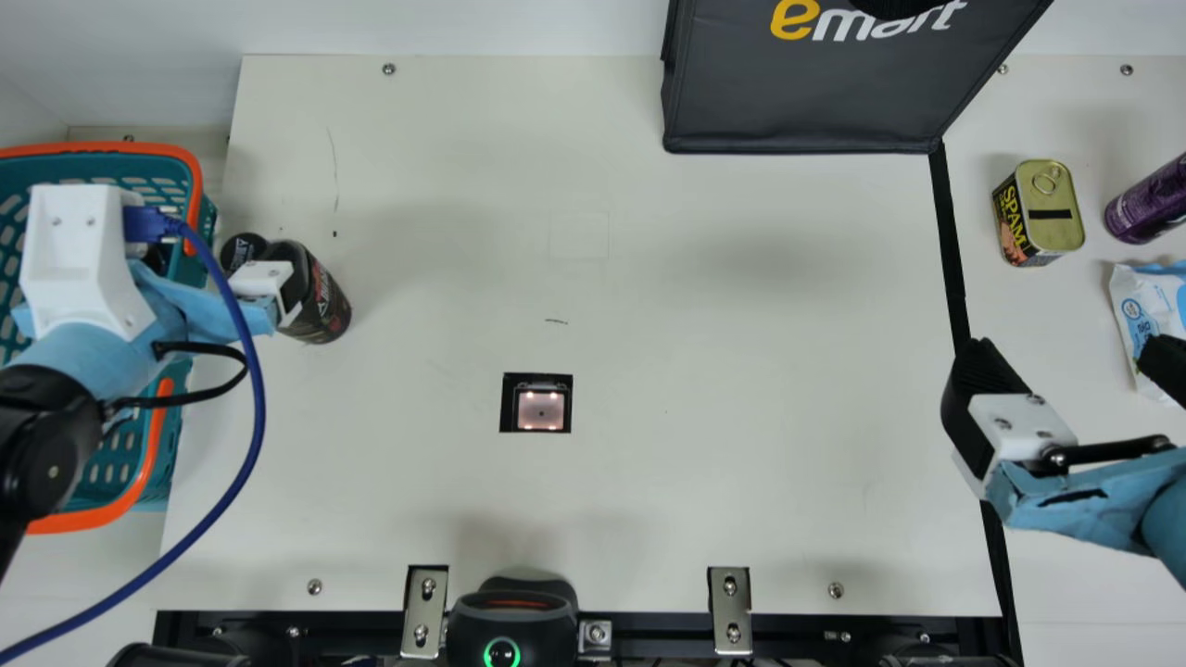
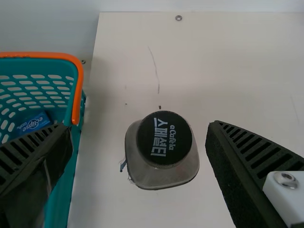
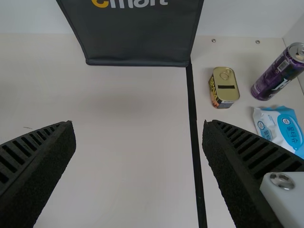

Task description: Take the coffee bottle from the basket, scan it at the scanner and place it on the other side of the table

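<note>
Hovering, left claw (image 2: 140, 128), fingers apart! | coffee bottle (image 2: 164, 176) upright on the surface (image 1: 741, 417), just right of the basket (image 2: 47, 55) | bottle lined up between the fingertips, long axis vertical | left arm nearer, a squeeze across its width looks next

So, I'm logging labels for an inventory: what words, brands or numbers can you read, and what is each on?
"emart": dark bag, partly covered.
"SPAM": tin.
"스페셜티": cap of the coffee bottle.
"eclipse": blue item in the basket.
Too small or blurred: smaller print on cap and tin, the bottle's side, purple can, white-and-blue packet.
</note>
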Robot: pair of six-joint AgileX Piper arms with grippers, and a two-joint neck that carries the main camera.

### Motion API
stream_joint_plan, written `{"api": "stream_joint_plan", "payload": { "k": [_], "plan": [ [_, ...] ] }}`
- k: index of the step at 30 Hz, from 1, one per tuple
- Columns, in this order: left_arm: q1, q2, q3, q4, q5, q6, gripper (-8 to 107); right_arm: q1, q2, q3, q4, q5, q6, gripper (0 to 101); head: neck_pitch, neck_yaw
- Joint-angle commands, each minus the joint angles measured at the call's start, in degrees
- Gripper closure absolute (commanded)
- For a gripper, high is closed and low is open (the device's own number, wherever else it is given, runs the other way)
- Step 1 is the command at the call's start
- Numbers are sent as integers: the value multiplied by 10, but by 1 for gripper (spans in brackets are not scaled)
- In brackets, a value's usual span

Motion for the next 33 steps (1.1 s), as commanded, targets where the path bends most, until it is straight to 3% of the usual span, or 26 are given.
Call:
{"api": "stream_joint_plan", "payload": {
  "k": [1, 13, 28, 33],
  "plan": [
    [-8, 5, -1, 15, -1, -29, 9, 0, 0, 0, 0, 0, 0, 6, -17, 1],
    [-46, 36, -4, 79, 6, -121, 9, 0, 0, 0, 0, 0, 0, 6, -17, 1],
    [-51, 56, 9, 127, -18, -180, 9, 0, 0, 0, 0, 0, 0, 6, -17, 1],
    [-53, 56, 11, 141, -27, -193, 42, 0, 0, 0, 0, 1, 0, 6, -17, 1]
  ]
}}
